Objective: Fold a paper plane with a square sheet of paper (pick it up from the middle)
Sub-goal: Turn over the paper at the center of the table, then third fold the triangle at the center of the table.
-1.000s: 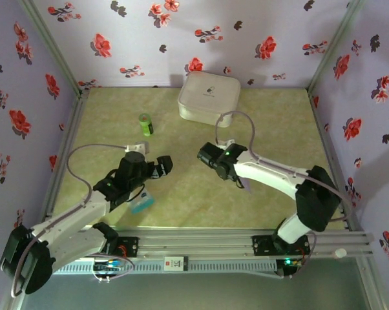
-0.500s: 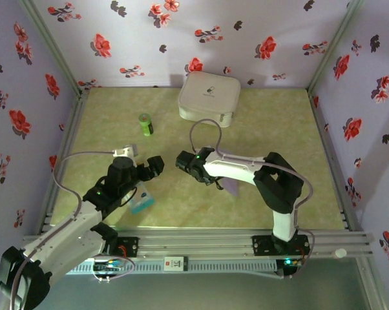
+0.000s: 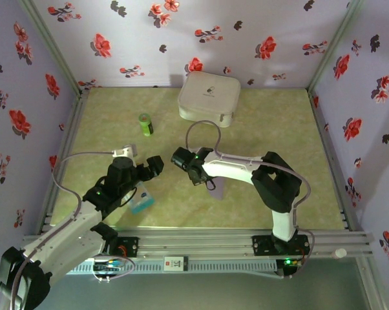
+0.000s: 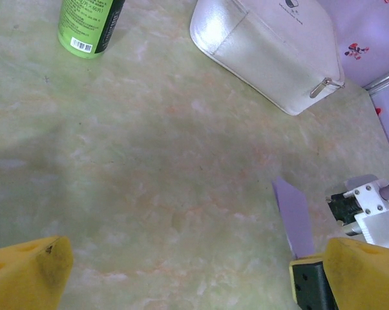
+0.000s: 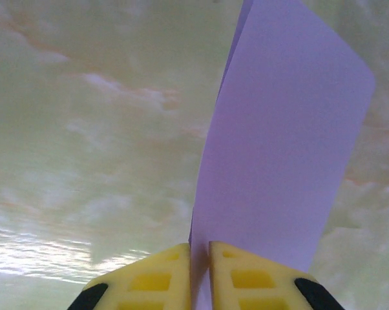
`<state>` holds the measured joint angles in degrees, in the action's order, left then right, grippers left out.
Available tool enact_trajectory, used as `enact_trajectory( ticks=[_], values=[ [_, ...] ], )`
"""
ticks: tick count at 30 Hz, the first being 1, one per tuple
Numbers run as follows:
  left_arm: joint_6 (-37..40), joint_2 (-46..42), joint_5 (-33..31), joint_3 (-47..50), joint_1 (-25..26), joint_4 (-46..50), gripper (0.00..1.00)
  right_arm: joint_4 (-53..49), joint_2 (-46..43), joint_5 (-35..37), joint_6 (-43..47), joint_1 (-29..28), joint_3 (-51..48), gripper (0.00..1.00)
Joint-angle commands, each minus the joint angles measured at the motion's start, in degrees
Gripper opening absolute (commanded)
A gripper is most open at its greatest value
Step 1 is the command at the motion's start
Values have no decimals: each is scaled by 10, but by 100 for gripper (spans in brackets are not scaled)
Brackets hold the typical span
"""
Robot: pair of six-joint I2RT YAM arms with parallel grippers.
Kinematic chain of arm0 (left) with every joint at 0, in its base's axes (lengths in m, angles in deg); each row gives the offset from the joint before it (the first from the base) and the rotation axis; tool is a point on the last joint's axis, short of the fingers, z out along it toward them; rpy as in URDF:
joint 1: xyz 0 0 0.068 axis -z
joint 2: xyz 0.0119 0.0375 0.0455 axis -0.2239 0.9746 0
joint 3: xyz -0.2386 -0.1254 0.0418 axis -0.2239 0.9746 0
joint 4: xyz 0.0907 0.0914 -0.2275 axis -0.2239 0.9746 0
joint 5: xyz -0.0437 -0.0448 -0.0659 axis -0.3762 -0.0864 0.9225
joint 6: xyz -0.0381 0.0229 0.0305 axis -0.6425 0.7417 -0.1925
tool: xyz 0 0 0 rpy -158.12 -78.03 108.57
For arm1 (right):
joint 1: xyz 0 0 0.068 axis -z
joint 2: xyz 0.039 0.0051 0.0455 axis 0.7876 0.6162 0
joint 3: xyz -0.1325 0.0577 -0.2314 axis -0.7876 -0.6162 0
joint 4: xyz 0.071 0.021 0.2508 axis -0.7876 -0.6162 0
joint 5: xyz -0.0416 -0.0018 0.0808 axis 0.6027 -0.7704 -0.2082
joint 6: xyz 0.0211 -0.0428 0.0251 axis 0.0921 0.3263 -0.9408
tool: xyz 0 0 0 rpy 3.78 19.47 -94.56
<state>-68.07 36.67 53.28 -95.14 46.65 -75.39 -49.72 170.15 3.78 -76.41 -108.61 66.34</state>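
The sheet of paper [image 5: 285,142] is pale lavender and folded into layers. It runs out from between my right gripper's [image 5: 199,265] yellow fingers, which pinch its near edge just above the table. From above, the paper [image 3: 218,188] hangs below the right gripper [image 3: 210,182] at the table's middle. In the left wrist view it shows as a narrow pointed strip [image 4: 293,216] at the lower right. My left gripper [image 4: 181,268] is open and holds nothing. From above, the left gripper [image 3: 153,166] sits left of the right one, a short gap apart.
A white zipped case [image 3: 209,97] lies at the back centre, also in the left wrist view [image 4: 265,45]. A green bottle [image 3: 145,124] lies to the left of the case. A blue-and-white packet [image 3: 141,205] lies beside the left arm. Flowered walls close in three sides.
My right arm has swung left to the table's middle, bringing the paper with it. The left arm has drawn back a little toward the left.
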Motion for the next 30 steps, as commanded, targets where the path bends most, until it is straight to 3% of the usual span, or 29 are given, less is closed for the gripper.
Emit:
enact_trajectory(
  ticks=[1, 4, 7, 13, 16, 21, 26, 30],
  values=[
    [-1, 2, 14, 4, -6, -7, 100, 34, -6, -47, 8, -3, -6, 16],
    [4, 9, 29, -1, -6, -9, 100, 58, -23, -64, 16, -3, -17, 27],
    [-6, 26, 33, -8, -9, 1, 100, 91, -61, -62, 14, -3, -47, 45],
    [2, 97, 99, -36, -16, 1, 100, 177, -182, -55, -15, 5, -144, 49],
    [5, 136, 138, -49, -17, -12, 100, 252, -253, -98, -67, 49, -233, 42],
    [8, 208, 199, -78, -17, -21, 90, 447, -336, -263, -171, 161, -400, 21],
    [4, 271, 263, -102, -14, -38, 73, 471, -366, -268, -229, 216, -474, 8],
    [-4, 311, 288, -119, -9, -45, 66, 519, -364, -312, -243, 239, -501, 6]
  ],
)
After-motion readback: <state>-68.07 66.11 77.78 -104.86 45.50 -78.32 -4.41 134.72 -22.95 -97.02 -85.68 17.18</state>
